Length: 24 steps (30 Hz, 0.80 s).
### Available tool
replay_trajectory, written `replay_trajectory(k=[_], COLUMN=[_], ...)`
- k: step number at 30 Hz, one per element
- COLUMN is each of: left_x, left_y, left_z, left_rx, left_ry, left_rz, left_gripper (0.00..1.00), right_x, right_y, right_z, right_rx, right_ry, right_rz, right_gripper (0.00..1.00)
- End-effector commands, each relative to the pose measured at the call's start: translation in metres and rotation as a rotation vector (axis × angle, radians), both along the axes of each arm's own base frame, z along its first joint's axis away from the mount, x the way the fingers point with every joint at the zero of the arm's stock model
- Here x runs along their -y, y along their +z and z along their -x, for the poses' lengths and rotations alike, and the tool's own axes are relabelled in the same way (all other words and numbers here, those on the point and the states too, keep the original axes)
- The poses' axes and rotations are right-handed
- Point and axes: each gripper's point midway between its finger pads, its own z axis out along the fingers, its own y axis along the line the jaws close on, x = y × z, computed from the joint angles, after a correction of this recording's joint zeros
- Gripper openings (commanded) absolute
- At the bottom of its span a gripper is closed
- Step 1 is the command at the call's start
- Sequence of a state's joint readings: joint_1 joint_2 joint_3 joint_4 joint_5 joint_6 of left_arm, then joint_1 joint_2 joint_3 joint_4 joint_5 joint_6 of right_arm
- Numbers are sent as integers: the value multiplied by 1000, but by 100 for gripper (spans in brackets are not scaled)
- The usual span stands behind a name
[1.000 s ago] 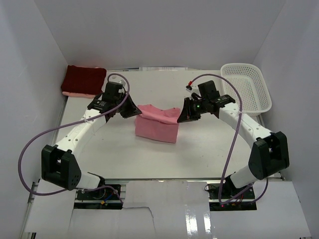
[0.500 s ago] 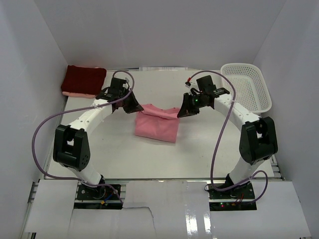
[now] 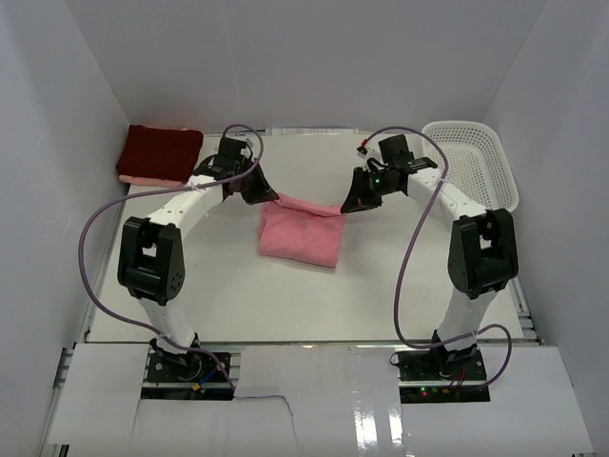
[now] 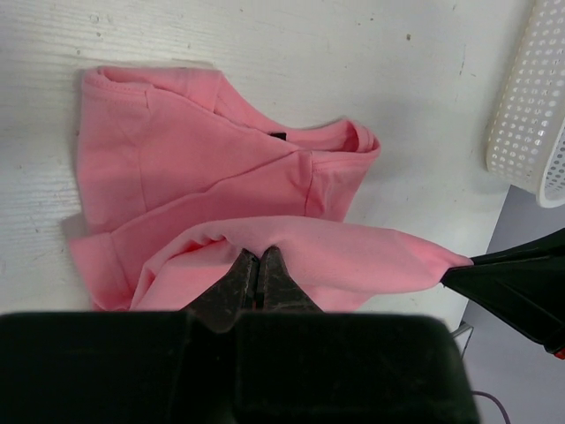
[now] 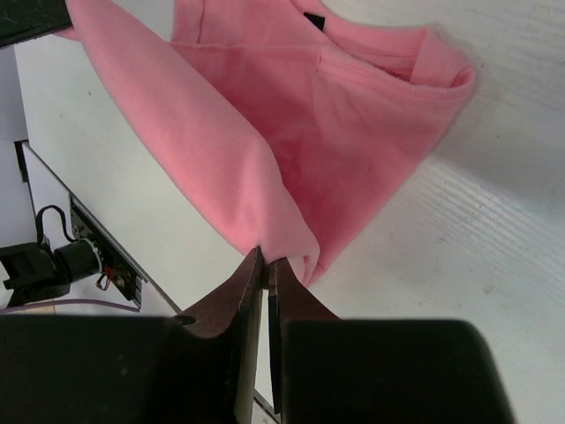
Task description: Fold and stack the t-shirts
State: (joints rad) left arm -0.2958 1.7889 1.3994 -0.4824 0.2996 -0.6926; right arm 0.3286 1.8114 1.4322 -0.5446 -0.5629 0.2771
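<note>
The salmon pink t-shirt (image 3: 300,236) lies mid-counter (image 3: 285,305), its near part flat and its far edge lifted into a taut fold. The left pincer (image 3: 273,199) is pinched tight on that edge's left end, the right pincer (image 3: 346,207) on its right end. Beyond, the folded dark maroon t-shirt (image 3: 160,152) sits in the far left corner, and a white mesh basket (image 3: 476,164) stands far right.

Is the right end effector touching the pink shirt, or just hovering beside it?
Touching. The right wrist view shows the right end effector shut on a folded edge of the pink shirt, with cloth pinched at its tips.
</note>
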Motion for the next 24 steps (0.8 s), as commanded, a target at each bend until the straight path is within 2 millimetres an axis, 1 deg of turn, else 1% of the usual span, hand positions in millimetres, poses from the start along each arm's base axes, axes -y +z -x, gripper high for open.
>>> replay_trajectory(k=[1, 6, 7, 9, 10, 12, 13, 15, 16, 17, 21, 22, 23, 24], left_x=[1, 1, 0, -1, -2, -3, -3, -2, -1, -1, -1, -1, -1, -2], left_y=[20, 10, 8, 6, 3, 1, -2, -6, -4, -8, -11, -12, -13, -13], left_z=[-17, -22, -23, -25, -26, -28, -30, -33, -34, -34, -39, -39, -40, -41], left_rx=[74, 61, 59, 60, 55, 55, 51, 44, 48, 39, 40, 37, 40, 39], left_ry=[-8, -5, -4, 1, 4, 10, 12, 10, 7, 7, 9, 9, 11, 12], left_rz=[11, 4, 3, 1, 0, 1, 0, 1, 4, 3, 5, 2, 3, 2], left_gripper=[0, 0, 0, 0, 0, 0, 0, 0, 0, 0, 2, 3, 4, 7], right_x=[-4, -8, -8, -10, -10, -11, -10, -11, -12, -12, -12, -12, -12, -12], right_y=[6, -3, -10, -10, -16, -15, -20, -22, -22, -22, -22, -24, -25, -26], right_z=[-15, -27, -30, -36, -39, -46, -49, -57, -59, -62, -72, -74, -75, -76], right_rx=[36, 37, 25, 34, 22, 37, 28, 28, 30, 31, 39, 34, 32, 32], right_ry=[23, 31, 30, 33, 27, 23, 19, 15, 14, 13, 3, 1, -3, -5], right_rz=[-26, -29, -25, -32, -33, -43, -40, -44, -45, -48, -50, -51, -50, -48], right_gripper=[8, 8, 8, 8, 8, 8, 8, 8, 8, 8, 8, 9, 17, 19])
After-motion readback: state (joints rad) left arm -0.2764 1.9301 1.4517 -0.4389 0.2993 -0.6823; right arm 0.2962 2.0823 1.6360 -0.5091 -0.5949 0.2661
